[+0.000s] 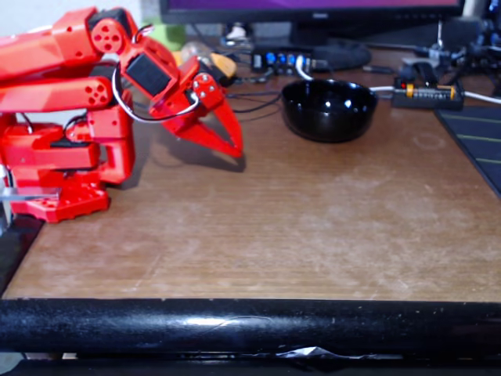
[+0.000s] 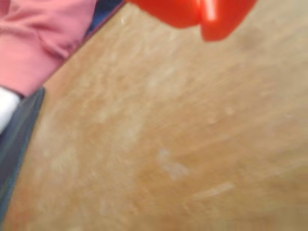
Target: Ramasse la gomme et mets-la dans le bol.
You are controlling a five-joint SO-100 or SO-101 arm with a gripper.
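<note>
arm (image 1: 78, 117) folded at left in fixed view | gripper (image 1: 235, 149) low over table (image 1: 313, 219), fingers look closed, I see nothing held | bowl (image 1: 329, 110) at back, well apart | eraser: I can't find it

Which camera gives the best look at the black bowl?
The fixed view: the black bowl sits whole on the wooden table, to the right of the red gripper. The blurred wrist view gives bare tabletop and the gripper's red tips, so it adds nothing about the bowl.
</note>
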